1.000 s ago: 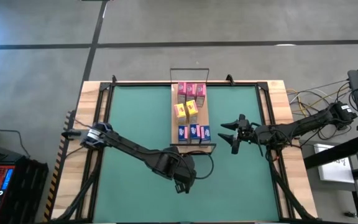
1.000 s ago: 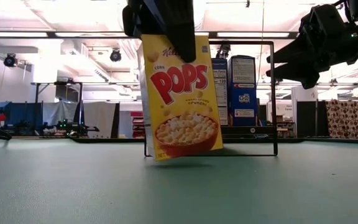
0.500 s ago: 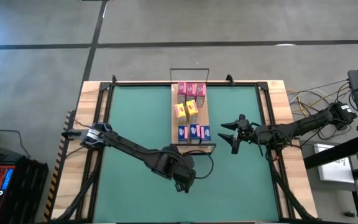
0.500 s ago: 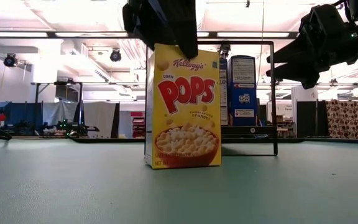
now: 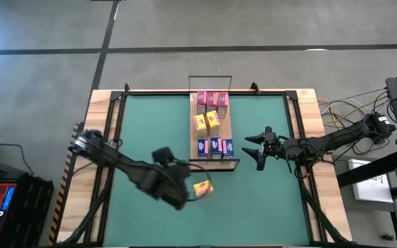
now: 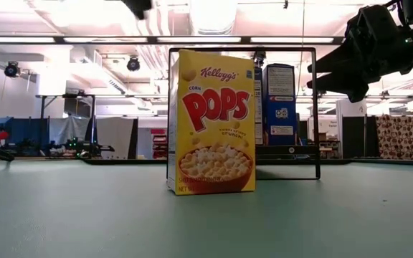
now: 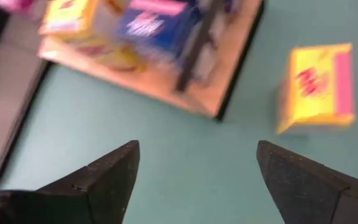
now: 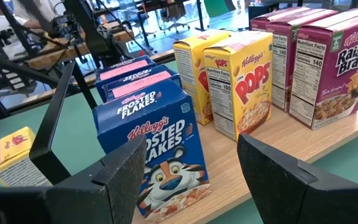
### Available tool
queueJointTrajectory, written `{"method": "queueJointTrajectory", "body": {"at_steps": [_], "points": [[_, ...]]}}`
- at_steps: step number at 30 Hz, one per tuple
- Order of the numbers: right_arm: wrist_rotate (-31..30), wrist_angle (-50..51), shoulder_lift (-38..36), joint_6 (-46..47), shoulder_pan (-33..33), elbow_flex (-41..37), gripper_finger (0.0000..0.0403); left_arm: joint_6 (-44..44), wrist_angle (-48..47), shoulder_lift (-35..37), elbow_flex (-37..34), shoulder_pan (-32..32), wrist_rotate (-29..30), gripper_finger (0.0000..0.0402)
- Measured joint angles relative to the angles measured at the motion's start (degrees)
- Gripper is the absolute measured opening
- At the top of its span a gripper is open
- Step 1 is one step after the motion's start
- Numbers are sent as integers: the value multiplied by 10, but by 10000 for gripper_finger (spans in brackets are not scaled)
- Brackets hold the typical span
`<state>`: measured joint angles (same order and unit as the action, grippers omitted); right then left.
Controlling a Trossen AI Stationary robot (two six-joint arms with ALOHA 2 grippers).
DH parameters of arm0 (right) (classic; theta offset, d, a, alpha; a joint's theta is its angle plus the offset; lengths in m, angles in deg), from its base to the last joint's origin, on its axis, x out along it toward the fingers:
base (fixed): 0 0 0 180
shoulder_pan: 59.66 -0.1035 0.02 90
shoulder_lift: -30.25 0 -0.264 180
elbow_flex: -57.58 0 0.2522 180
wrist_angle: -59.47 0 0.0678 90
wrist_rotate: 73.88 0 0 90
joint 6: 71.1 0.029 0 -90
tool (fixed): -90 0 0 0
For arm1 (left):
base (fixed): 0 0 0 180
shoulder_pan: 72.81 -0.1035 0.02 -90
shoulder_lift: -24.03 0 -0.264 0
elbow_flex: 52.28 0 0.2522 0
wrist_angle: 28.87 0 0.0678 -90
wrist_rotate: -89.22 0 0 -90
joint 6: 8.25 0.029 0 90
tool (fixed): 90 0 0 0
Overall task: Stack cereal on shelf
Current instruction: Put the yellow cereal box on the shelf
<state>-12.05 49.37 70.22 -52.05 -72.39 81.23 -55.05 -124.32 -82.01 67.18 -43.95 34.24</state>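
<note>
Small yellow Corn Pops box [image 5: 202, 189], upright on the green table [image 5: 143, 124], just outside the near short end of the shelf [image 5: 225, 128] and not on it. Free of any grip, with clear space all around.

On the shelf board itself: three blue Frosted Flakes boxes [image 5: 214, 146] in a row at the near end, two yellow boxes [image 5: 205, 122] around the middle, magenta Raisin Bran boxes [image 5: 211, 100] at the far end. Thin black wire rail [image 5: 214, 164] upright across the near short end, between the loose box and the blue row.

Left gripper [image 5: 187, 193] just beside the loose box, toward the table's left edge, fingers spread wide and empty. Right gripper [image 5: 252, 150] over the table beside the shelf's right long edge, near its near corner, fingers parted with nothing between them.

Likely trouble from here:
- Tall, narrow box, easily toppled by a brushing finger on a re-approach.
- Box bottom catching the wire rail if carried across too low, so twisting or slipping from the pads.
- Blue row close behind the rail: little landing room there, so a risk of knocking those boxes over.
- Both grippers close to the same end of the shelf, so a chance of collision if moved together.
</note>
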Motion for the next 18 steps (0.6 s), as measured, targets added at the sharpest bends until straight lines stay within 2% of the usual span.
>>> {"method": "queueJointTrajectory", "body": {"at_steps": [4,8,13,18], "points": [[0,0,0,0,0,0,240,-43,1,97,-118,10,23,333],[0,0,0,0,0,0,240,-68,67,216,-290,9,30,366],[0,0,0,0,0,0,240,-35,253,380,-503,4,34,397],[0,0,0,0,0,0,240,51,488,532,-681,-6,34,395]]}}
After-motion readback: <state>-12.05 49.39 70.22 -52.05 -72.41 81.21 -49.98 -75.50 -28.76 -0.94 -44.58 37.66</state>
